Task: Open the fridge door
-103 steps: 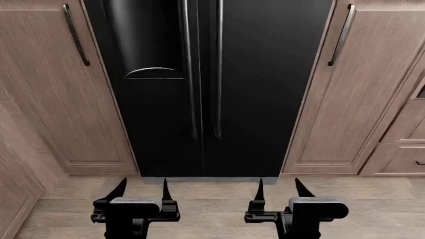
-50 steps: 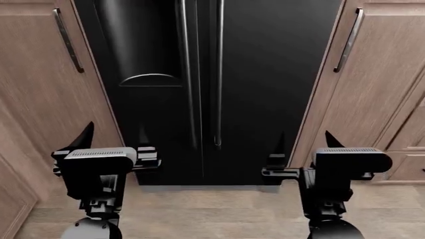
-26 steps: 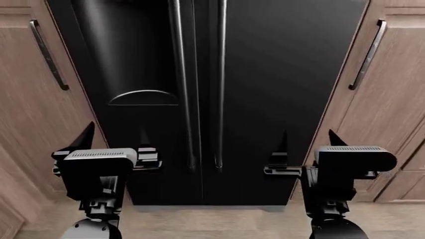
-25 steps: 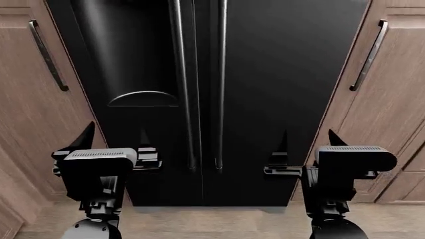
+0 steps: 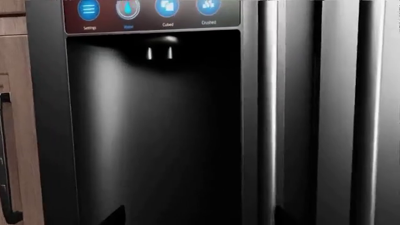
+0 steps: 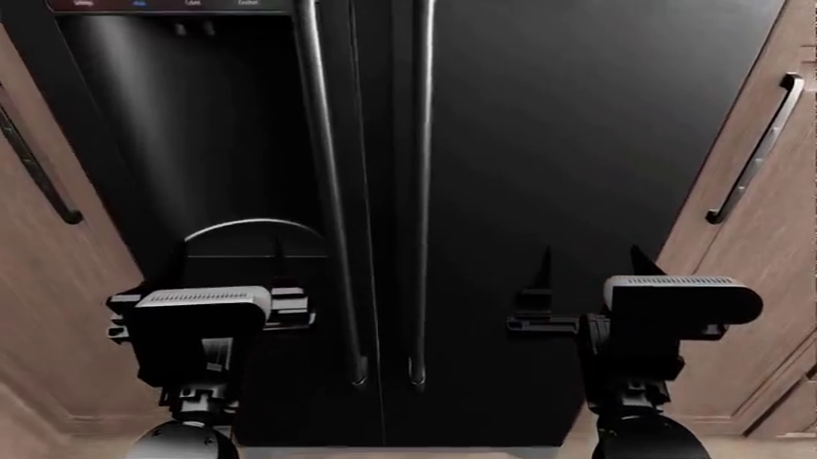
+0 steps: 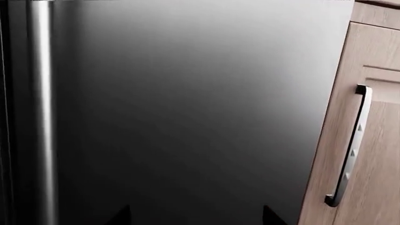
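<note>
End effectors (image 6: 581,287) nearer the fridge (image 6: 549,143) than before

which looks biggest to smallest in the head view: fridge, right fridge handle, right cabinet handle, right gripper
1. fridge, fills most of the view
2. right fridge handle
3. right gripper, which sits much nearer the camera
4. right cabinet handle.

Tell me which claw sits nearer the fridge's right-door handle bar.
Right, narrowly. The right claw sits off to the bar's right over plain door; the left claw is beyond the other handle, before the dispenser recess. Neither touches the fridge.
</note>
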